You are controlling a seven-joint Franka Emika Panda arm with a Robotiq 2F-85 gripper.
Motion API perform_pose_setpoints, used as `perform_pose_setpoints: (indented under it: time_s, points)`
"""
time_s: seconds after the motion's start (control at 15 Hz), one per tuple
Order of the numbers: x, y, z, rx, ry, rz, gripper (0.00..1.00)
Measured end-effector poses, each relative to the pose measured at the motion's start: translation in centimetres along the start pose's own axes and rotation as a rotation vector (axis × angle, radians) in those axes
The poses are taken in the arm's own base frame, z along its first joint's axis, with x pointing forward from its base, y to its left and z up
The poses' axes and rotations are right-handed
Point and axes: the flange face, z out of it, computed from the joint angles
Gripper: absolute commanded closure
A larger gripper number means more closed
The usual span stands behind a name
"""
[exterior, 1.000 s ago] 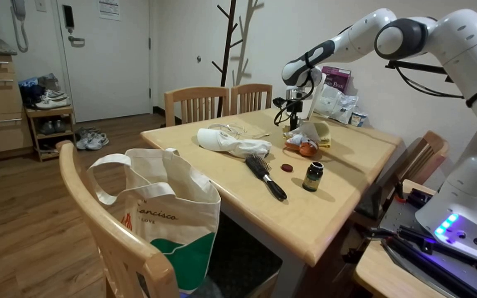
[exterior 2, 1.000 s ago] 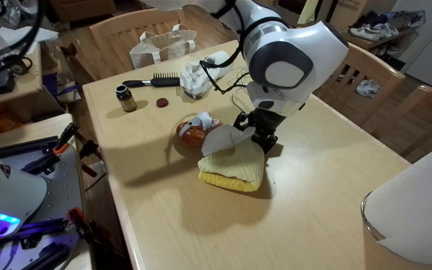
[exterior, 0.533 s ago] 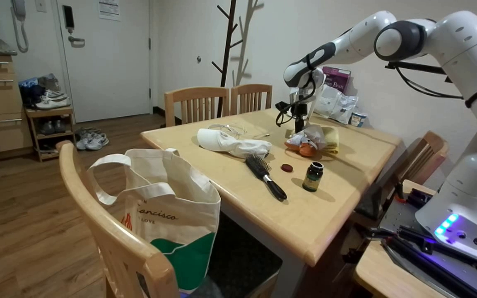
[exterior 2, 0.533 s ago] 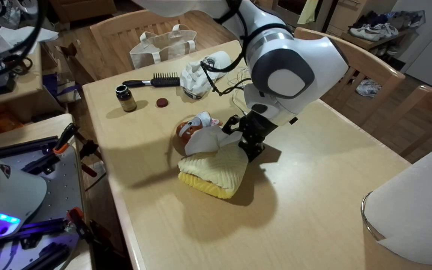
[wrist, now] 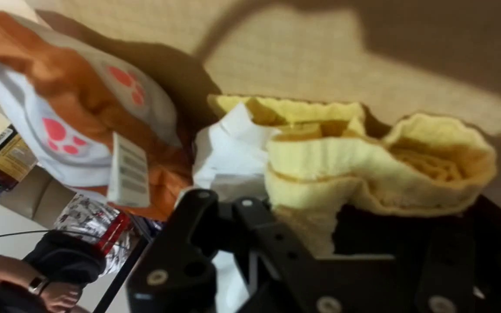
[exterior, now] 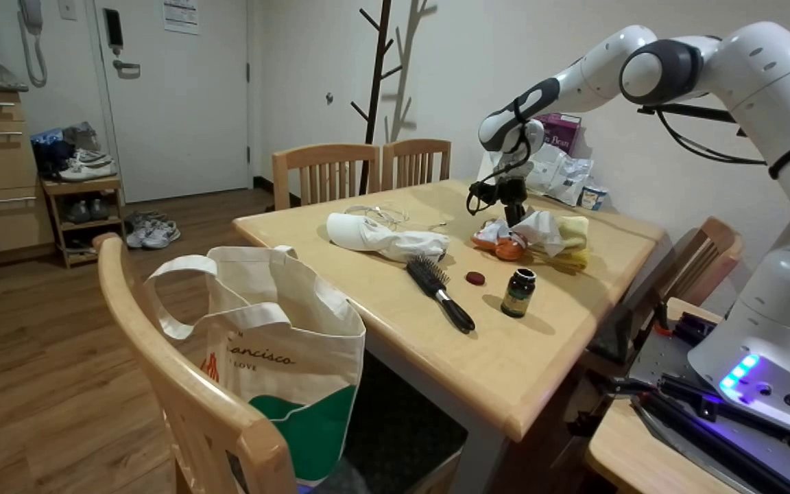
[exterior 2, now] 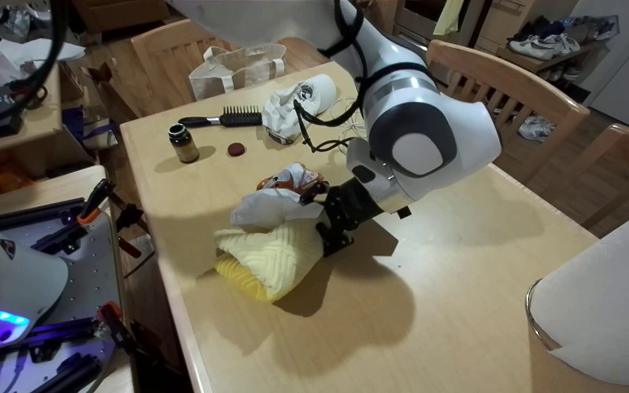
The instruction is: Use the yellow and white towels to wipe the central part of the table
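Observation:
The yellow towel (exterior 2: 276, 254) is a thick folded bundle, pale outside and brighter yellow beneath. The white towel (exterior 2: 265, 210) is thin and lies against its side. Both also show in an exterior view (exterior: 573, 240). My gripper (exterior 2: 321, 222) is at the end of the bundle, with a finger on either side and the towels between them. In the wrist view the yellow towel (wrist: 328, 161) runs in between my fingers (wrist: 250, 208), beside the white towel (wrist: 233, 152). The far pad is dark and hard to see. The towels are at or just above the table (exterior 2: 456, 305).
An orange and white plush toy (exterior 2: 292, 177) lies close beside the white towel. A brown bottle (exterior 2: 183, 144), red lid (exterior 2: 236, 149), hairbrush (exterior 2: 238, 116), white cap (exterior 2: 292, 112) and cables (exterior: 385, 214) lie on the table. A paper roll (exterior 2: 604, 305) stands at one end.
My gripper and the towels have moved together across the table toward the robot's base side, passing beside the toy. The bundle has turned a little. The toy and other objects have stayed put.

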Motion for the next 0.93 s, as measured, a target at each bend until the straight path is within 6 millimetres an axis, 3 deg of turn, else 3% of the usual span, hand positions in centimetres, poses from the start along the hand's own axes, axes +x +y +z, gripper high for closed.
perform_pose_setpoints:
  time_s: [0.27, 0.47, 0.93]
  points:
    - [1.6, -1.5, 2.8, -0.15, 0.132, 0.062, 1.0]
    - [1.7, -1.8, 2.8, -0.239, 0.097, 0.059, 1.0]
    - [-3.0, 3.6, -1.2, -0.24, -0.142, -0.064, 1.0]
